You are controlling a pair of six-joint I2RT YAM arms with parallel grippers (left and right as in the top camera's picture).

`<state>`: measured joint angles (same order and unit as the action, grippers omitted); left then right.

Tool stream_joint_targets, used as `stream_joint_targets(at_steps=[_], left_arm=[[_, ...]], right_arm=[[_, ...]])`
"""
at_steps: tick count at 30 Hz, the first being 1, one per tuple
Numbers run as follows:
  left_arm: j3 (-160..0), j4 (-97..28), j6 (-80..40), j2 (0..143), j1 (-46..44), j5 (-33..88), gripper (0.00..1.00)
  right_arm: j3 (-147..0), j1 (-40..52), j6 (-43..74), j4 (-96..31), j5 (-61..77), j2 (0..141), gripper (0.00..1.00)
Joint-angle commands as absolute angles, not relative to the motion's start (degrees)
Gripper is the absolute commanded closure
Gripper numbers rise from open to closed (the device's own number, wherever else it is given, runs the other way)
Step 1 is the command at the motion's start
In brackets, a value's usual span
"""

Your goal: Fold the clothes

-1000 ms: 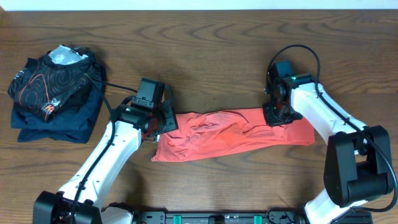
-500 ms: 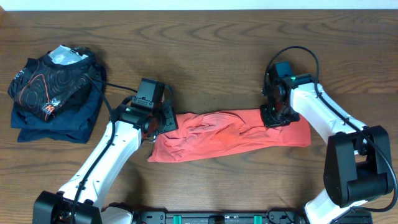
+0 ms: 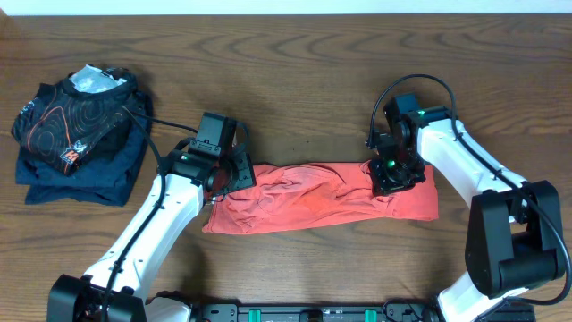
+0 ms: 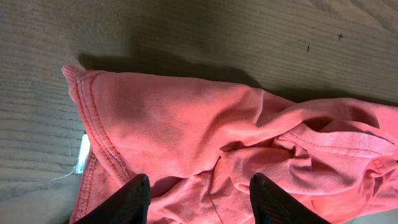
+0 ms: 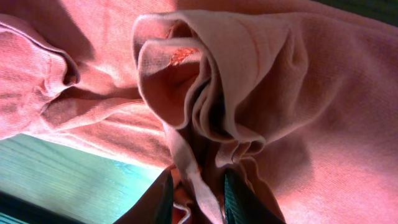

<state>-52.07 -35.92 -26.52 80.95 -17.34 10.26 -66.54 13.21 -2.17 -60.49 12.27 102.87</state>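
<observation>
Coral-red T-shirt [image 3: 313, 200] in a long bunch on brown wood-grain table [image 3: 295, 76].

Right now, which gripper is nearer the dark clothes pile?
Left. The left gripper is at the T-shirt's left end, toward the dark clothes pile; the right gripper is opening near its far end.

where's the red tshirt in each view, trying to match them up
overhead: the coral-red T-shirt lies as a band across lower centre.
left wrist: its stitched end fills the lower and right frame.
right wrist: bunched folds fill nearly everything.
shared landmark: the wooden table, above the shirt in overhead and left wrist.
</observation>
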Motion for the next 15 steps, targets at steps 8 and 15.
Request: stream_joint_targets(at_steps=[8,15], left_arm=[[-52.7,-36.0,-25.5,80.9,-17.1,9.6,0.46],[-52.7,-36.0,-25.5,80.9,-17.1,9.6,0.46]], right_arm=[[-69.2,11.7,13.6,-61.3,-9.8,92.7,0.71],[-67.1,10.7,14.4,-61.1,-7.3,93.2,0.75]])
